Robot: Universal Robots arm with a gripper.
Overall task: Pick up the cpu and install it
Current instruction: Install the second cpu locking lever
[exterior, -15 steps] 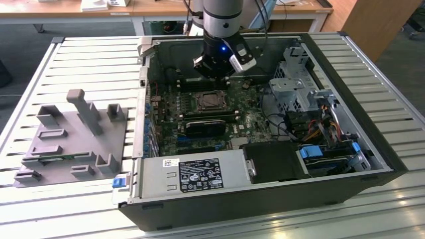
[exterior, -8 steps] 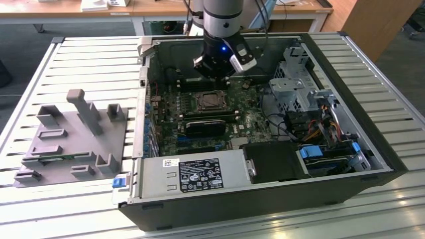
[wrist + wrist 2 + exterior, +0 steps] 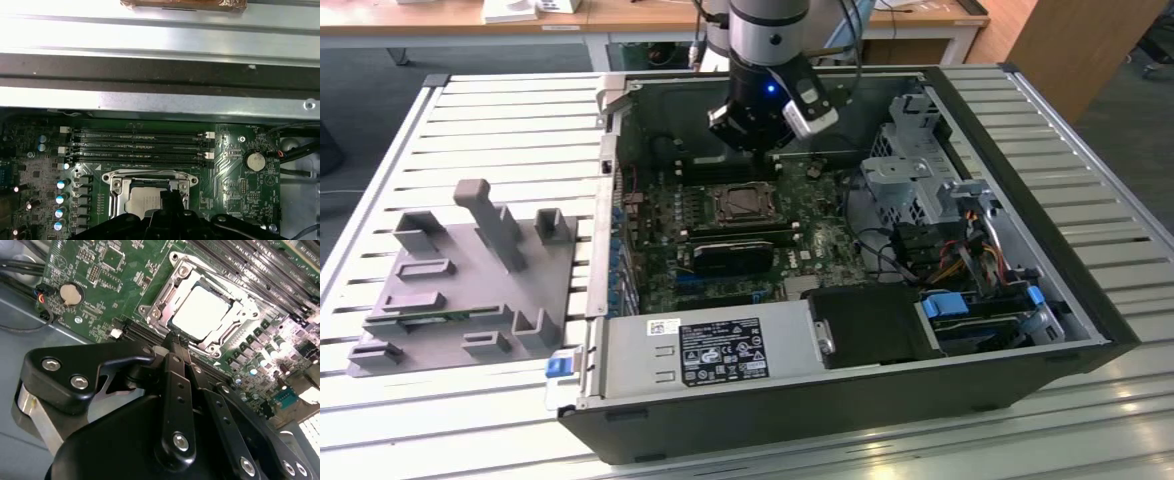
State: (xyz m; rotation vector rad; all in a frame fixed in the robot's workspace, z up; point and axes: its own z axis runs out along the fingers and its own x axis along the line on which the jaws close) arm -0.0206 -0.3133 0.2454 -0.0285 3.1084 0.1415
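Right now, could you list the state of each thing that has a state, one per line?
cpu: lying flat in the motherboard socket, metal top uncovered.
socket frame: around the cpu, its window open over the chip.
end effector: fingers together, holding nothing, just beside the socket.
computer case: lying on its side, side panel off, inside exposed.
memory slots: unfilled.
grey holder tray: on the table, no chip on it.

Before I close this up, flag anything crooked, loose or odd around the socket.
Nothing stands out. The cpu lies flat and square inside the socket frame on the motherboard. The gripper hangs just beside the socket, holding nothing, fingers together.
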